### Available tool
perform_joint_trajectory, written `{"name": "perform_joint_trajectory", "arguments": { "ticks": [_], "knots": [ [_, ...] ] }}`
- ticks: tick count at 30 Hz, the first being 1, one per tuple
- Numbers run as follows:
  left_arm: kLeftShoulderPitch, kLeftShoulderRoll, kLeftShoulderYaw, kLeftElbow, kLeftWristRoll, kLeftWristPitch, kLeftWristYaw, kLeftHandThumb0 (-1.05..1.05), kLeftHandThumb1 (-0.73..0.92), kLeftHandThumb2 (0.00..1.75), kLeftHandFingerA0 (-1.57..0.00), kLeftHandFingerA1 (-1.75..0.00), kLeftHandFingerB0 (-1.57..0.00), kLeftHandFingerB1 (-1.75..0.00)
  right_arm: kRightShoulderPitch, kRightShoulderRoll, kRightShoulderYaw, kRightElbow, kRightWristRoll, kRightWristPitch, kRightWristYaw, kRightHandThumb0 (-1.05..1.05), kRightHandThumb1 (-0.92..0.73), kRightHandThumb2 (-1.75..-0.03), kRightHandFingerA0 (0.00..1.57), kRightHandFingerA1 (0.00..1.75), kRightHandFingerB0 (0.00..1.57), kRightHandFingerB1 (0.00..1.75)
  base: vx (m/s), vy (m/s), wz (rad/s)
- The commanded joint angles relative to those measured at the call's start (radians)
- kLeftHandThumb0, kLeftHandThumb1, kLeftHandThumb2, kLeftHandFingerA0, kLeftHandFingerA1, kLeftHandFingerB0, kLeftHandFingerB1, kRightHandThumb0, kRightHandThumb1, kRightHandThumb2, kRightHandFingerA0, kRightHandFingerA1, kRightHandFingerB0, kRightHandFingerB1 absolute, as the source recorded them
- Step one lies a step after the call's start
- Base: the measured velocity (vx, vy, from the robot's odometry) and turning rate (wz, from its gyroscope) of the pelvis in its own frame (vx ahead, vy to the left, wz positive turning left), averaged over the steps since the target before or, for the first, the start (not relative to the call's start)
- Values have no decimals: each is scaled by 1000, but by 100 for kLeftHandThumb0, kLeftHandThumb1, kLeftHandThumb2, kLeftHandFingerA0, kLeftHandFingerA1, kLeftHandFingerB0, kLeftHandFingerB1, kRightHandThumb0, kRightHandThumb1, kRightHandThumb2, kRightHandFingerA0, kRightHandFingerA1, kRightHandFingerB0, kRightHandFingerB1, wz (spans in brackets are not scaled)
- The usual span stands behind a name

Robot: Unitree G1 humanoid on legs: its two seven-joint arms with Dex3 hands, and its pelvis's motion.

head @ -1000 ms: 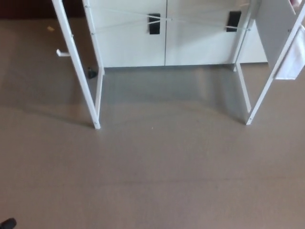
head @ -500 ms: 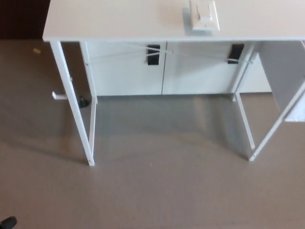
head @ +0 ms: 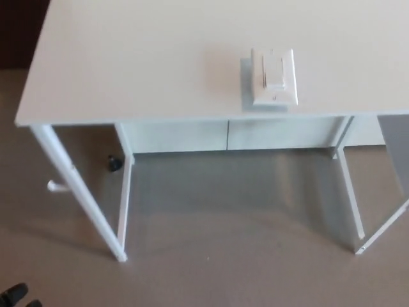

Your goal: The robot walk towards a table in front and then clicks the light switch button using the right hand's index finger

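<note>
Head view — light switch point(head: 274, 77) on table point(head: 128, 70); right edge cropped.

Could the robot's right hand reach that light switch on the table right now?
Probably not yet. The light switch lies unobstructed on the white table, but no right robot hand shows, and floor still separates robot and table.

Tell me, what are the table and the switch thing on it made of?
The table looks like painted or laminated board: its top is flat, smooth, matte white. Its thin legs look like white-painted metal, though I can't be sure. The light switch looks like white plastic, smooth, with moulded edges. The floor looks like grey-brown vinyl or carpet.
</note>
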Motion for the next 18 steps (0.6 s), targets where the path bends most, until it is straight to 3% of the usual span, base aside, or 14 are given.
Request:
{"name": "perform_joint_trajectory", "arguments": {
  "ticks": [1,7,9,11,18],
  "knots": [
    [5,20,-2,1,2,-4,5,-25,51,62,-52,-49,-39,-42,-2,-5,-1,4,4,-2,-17,-21,-56,-56,61,54,37,41,448,152,-32],
    [2,15,-15,-5,8,-4,-11,-26,49,62,-52,-48,-40,-42,7,-10,4,-2,1,-14,8,-23,-57,-57,58,55,34,41,429,196,-31],
    [3,13,-27,-8,14,-10,-15,-29,47,62,-53,-49,-41,-43,6,-8,-10,1,14,-8,-3,-25,-55,-59,61,60,40,45,219,116,5],
    [5,15,-51,-12,34,-29,-36,-30,47,63,-51,-49,-40,-43,4,-11,5,-2,-2,-16,5,-23,-60,-57,59,56,37,42,176,76,0],
    [1,15,-139,-33,72,-44,-39,-29,45,61,-56,-49,-43,-43,-18,-7,-4,-3,11,16,-33,-21,-54,-56,60,54,35,40,137,-38,10]
  ]
}}
